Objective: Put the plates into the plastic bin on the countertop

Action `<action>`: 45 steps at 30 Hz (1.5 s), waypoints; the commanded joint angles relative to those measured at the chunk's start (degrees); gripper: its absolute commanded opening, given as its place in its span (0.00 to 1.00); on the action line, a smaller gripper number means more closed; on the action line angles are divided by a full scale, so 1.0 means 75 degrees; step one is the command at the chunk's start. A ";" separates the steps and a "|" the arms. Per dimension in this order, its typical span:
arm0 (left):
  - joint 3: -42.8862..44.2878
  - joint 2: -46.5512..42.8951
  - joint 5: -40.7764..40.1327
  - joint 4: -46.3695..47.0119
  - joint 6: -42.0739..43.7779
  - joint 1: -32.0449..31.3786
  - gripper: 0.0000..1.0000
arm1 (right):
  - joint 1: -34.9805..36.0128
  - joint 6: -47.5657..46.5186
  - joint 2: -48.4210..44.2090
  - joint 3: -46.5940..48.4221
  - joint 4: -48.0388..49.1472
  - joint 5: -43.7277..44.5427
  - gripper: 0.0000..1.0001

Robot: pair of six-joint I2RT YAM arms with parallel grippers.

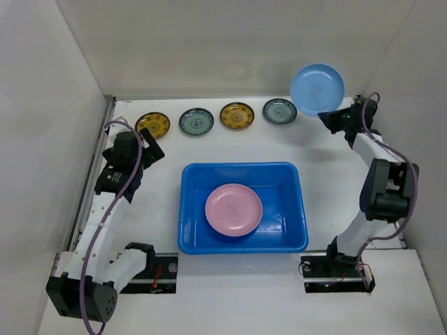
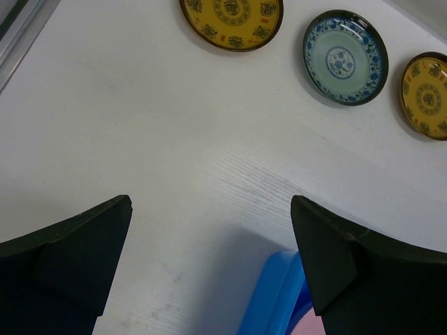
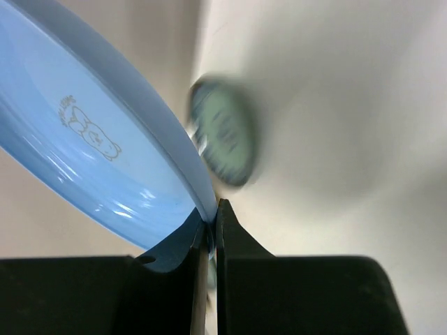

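The blue plastic bin [image 1: 188,209] stands in the middle of the white countertop [image 1: 328,150] with a pink plate [image 1: 233,209] lying in it. My right gripper [image 1: 334,117] is shut on the rim of a light-blue plate [image 1: 317,87] and holds it in the air at the back right; its rim sits pinched between my fingers in the right wrist view [image 3: 105,132]. Two amber-yellow plates [image 1: 153,125] [image 1: 237,116] and two teal-and-white plates [image 1: 196,121] [image 1: 279,110] lie in a row at the back. My left gripper [image 1: 143,155] is open and empty, left of the bin. No lavender plate is in view.
White walls [image 1: 56,105] close in the left, back and right sides. In the left wrist view the bin's corner [image 2: 276,293] lies just below my right finger, with an amber-yellow plate [image 2: 232,21] and a teal-and-white plate [image 2: 345,56] farther off.
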 commanded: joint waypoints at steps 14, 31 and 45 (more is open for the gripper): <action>0.0061 0.0523 0.0018 0.0896 0.0293 -0.0356 1.00 | 0.5305 -0.4208 -0.3856 -0.1394 -0.3456 -0.0192 0.06; 0.0014 0.1144 -0.0099 0.1131 0.0118 -0.0415 1.00 | 0.6888 -0.5346 -0.3871 -0.1923 -0.4970 0.1075 0.12; 0.0026 0.1894 -0.0017 0.1716 -0.0386 -0.0204 1.00 | 0.7943 -0.5897 -0.3517 -0.1244 -0.5344 0.1720 0.77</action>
